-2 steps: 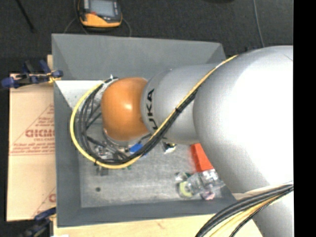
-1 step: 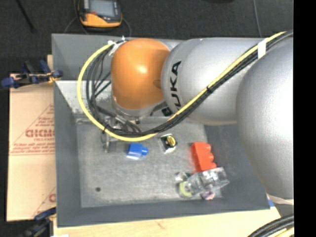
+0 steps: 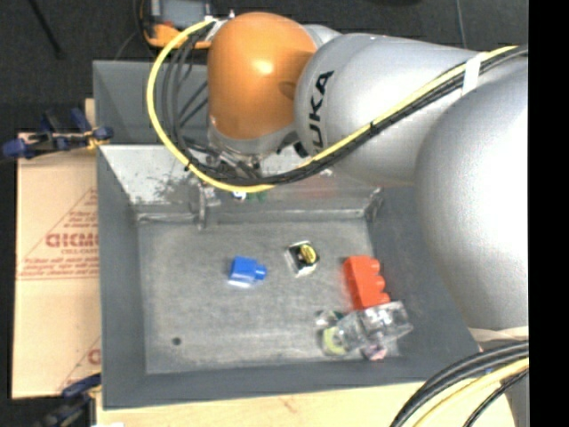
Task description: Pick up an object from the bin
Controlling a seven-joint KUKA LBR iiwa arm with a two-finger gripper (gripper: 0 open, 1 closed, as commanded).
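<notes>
The pincer (image 3: 204,207) hangs at the middle of the bin's (image 3: 120,265) far side, whether apart or together I cannot tell. Four things lie mid-floor, one of each:

- leftmost, a blue block (image 3: 246,271), long axis crosswise, nub pointing right
- a yellow-black piece (image 3: 303,258)
- a red brick (image 3: 364,281), running far-to-near
- a clear plastic piece (image 3: 369,330)

The bin (image 3: 120,265) is grey metal, matt but for its shiny far wall, its floor dull and finely scuffed. The red block (image 3: 364,282) looks like moulded plastic, smooth with a soft sheen. Well left of the block, the blue piece (image 3: 246,271) is plastic too, a touch shinier. Touching the block's near end is a clear crinkled wrapper (image 3: 373,327), glossy and catching the light. Up beyond the block, the arm's orange cover (image 3: 253,74) is highly polished, and the arm shell (image 3: 400,87) beside it is smooth satin silver.
</notes>
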